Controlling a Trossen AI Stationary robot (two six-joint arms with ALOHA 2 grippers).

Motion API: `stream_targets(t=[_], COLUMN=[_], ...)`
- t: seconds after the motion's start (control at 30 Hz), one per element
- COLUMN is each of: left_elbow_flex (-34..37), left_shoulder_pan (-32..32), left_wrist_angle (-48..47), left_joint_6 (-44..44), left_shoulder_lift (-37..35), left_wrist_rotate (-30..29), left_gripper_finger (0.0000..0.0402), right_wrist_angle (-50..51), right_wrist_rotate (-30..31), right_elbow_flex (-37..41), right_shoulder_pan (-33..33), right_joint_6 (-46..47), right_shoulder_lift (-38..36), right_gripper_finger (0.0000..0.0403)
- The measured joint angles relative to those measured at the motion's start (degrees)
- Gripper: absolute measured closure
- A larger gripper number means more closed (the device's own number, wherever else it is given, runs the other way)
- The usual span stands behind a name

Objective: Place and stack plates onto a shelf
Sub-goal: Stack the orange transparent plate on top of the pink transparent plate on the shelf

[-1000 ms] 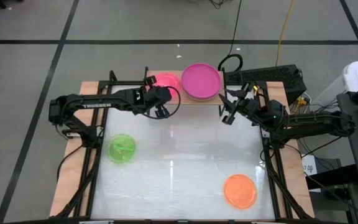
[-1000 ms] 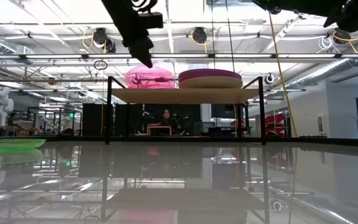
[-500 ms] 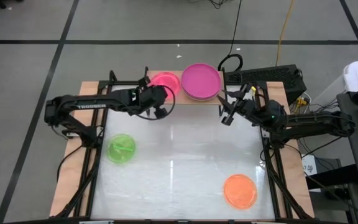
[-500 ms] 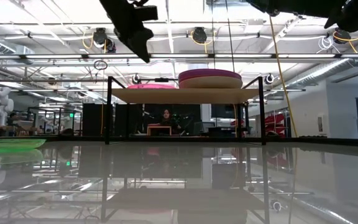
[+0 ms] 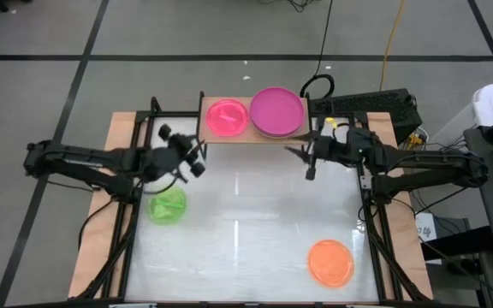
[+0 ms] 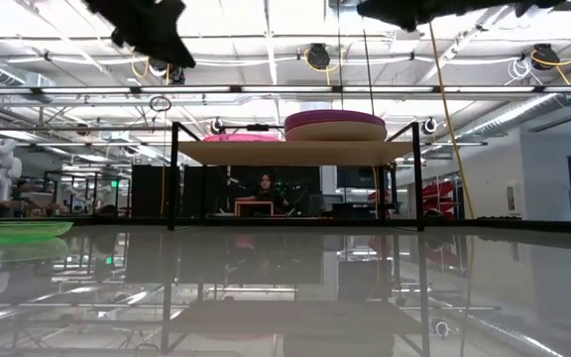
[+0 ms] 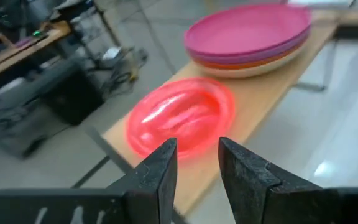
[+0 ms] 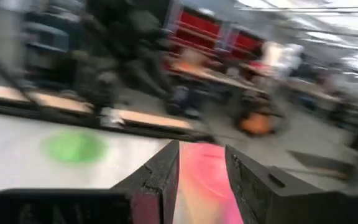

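The shelf stands at the table's far edge, its light-wood board on black legs. A translucent pink plate lies flat on the shelf's left half. Beside it is a stack of large plates with a magenta one on top. A green plate and an orange plate lie on the tabletop. My left gripper is open and hangs in front of the shelf, left of it. My right gripper is open near the shelf's right front corner.
The white glossy tabletop lies between the two loose plates. Black frame rails run along the left and right sides. Cables and a dark box sit behind the shelf's right end. A person sits far behind the table.
The pink plate, tipped up at the shelf's left half a second ago, has come down flat on the board. My left gripper has drawn back from it, toward the table's left and near edges. My right gripper has turned and shifted slightly.
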State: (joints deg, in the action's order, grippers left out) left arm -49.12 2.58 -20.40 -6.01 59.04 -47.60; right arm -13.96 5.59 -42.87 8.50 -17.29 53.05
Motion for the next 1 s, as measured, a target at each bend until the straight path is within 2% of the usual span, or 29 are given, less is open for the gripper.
stream_targets(t=[0.1,0.2,0.27,0.33,0.43,0.5,0.57,0.67,0.8,1.0], left_elbow_flex=[9.5,17.3,20.7,23.0,24.8,25.0,25.1,25.1,25.1,25.1], left_shoulder_pan=[2.4,4.4,5.8,6.6,7.7,8.4,8.9,9.5,10.0,10.1], left_wrist_angle=[11.2,20.7,25.4,27.5,28.2,28.5,28.6,30.0,31.0,31.0], left_joint_6=[-0.1,-0.1,0.0,0.1,-0.5,-1.3,-1.8,-1.8,-1.9,-2.2], left_shoulder_lift=[-5.5,-9.3,-10.9,-12.3,-13.2,-13.3,-13.3,-13.3,-13.2,-13.2], left_wrist_rotate=[1.2,1.5,1.6,1.7,1.6,1.7,1.7,1.7,1.7,3.2], left_gripper_finger=[0.0277,0.0277,0.0277,0.0277,0.0277,0.0277,0.0277,0.0277,0.0277,0.0277], right_wrist_angle=[-3.9,-6.2,-1.7,8.2,25.3,35.6,44.3,52.1,55.1,47.8], right_wrist_rotate=[-7.4,-9.0,-8.9,-8.9,-9.2,-12.0,-18.0,-27.1,-33.7,-34.5], right_elbow_flex=[-0.7,-0.8,-1.4,-4.2,-9.9,-12.5,-13.3,-12.2,-6.8,3.3], right_shoulder_pan=[-1.5,-3.7,-4.4,-4.5,-4.5,-4.5,-4.5,-5.0,-7.3,-11.0], right_joint_6=[2.2,2.6,2.2,2.8,7.6,11.1,14.6,18.1,22.2,24.9], right_shoulder_lift=[1.8,3.8,4.8,5.7,8.0,9.9,12.2,14.7,17.3,18.5], right_gripper_finger=[0.0291,0.0291,0.0291,0.0291,0.0291,0.0291,0.0291,0.0291,0.0291,0.0291])
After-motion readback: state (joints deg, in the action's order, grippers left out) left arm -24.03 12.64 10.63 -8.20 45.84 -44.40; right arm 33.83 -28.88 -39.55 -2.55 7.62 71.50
